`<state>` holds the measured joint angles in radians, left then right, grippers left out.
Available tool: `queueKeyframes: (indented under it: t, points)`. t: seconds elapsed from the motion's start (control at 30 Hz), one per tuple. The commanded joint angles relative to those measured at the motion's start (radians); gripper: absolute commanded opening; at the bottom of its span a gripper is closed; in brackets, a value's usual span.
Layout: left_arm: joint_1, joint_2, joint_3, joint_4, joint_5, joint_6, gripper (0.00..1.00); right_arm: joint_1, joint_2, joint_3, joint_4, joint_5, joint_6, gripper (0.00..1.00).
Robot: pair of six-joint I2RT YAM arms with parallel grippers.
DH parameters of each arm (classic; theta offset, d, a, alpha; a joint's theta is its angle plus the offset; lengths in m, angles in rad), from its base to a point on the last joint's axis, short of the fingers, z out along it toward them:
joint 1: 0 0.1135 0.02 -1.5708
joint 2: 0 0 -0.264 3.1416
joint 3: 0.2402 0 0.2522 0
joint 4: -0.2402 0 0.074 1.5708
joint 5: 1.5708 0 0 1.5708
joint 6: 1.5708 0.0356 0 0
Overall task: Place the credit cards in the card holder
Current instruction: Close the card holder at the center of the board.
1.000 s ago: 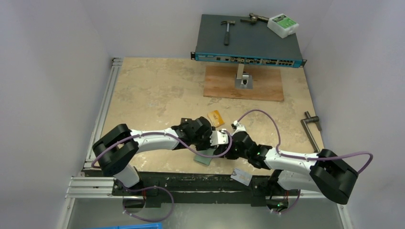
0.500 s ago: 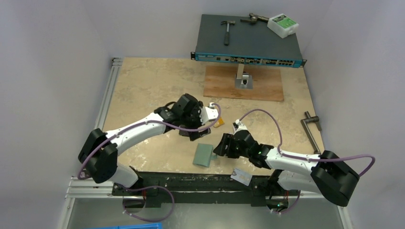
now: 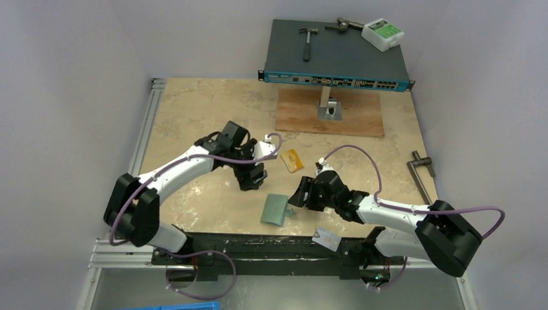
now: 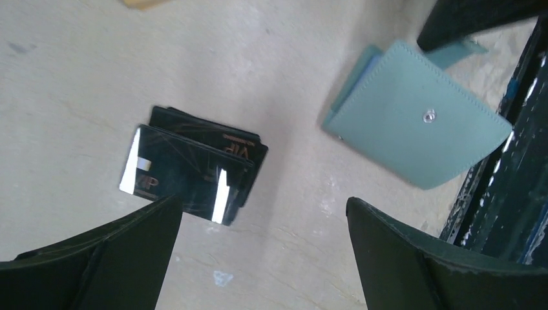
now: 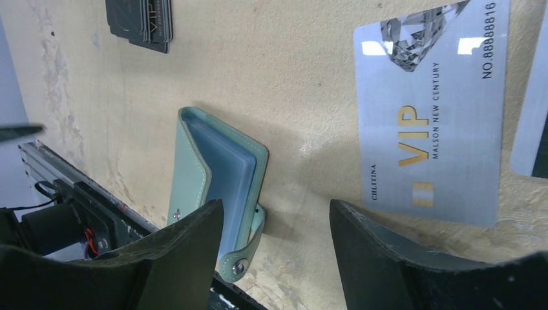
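Lying flat on the table (image 5: 291, 77), the silver card (image 5: 430, 110) looked thin, stiff, light and slippery (hard to pinch from above), so I judged it best taken by its long edges. The card holder (image 5: 220, 174), soft and half open, lay just beside it. The right gripper (image 5: 276, 213) stood partly open and empty above them; the left gripper (image 4: 263, 213) gaped wide, holding nothing.

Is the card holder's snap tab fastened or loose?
Unfastened: the card holder lies folded, but its tab hangs free, off the bare snap stud.
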<state>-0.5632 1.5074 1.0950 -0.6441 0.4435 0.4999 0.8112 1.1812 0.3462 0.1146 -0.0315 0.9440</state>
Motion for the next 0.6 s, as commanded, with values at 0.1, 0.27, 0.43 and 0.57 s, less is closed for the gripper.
queueKeyframes:
  t: [0.1, 0.27, 0.43, 0.57]
  points:
    - [-0.06, -0.24, -0.351, 0.396, 0.047, 0.279, 1.0, -0.064, 0.052, 0.049, -0.132, -0.04, -0.024, 0.6]
    - [-0.193, -0.199, -0.374, 0.374, 0.001, 0.488, 1.0, -0.066, 0.116, 0.096, -0.12, -0.076, -0.031, 0.57]
    - [-0.268, -0.208, -0.454, 0.472, -0.061, 0.6, 0.86, -0.067, 0.166, 0.136, -0.12, -0.113, -0.036, 0.55]
    - [-0.27, -0.222, -0.481, 0.524, -0.052, 0.617, 0.78, -0.068, 0.186, 0.152, -0.125, -0.126, -0.045, 0.54]
